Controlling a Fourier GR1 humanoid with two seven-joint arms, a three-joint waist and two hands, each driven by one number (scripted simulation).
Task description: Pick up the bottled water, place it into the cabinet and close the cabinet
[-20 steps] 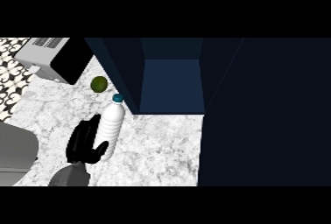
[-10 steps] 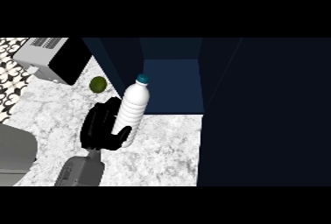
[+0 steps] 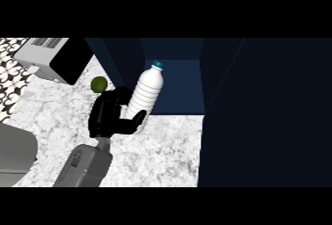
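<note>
Bottled water (image 3: 147, 90), white with a blue cap, tilts toward the open cabinet (image 3: 174, 85). I see one black hand (image 3: 111, 115), at the view's left, curled round its lower half above the marble counter (image 3: 156, 149).

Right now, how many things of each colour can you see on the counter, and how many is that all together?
White: 1, the water bottle, held by the left hand
Green: 1, the small round fruit
Grey and black: 1, the appliance
Grey: 1, the large object at the left edge
Total: 4

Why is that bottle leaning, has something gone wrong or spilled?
Nothing stands out. The bottle leans because the left hand holds it, cap toward the open cabinet. Its cap is on; no spill shows on the counter.
</note>
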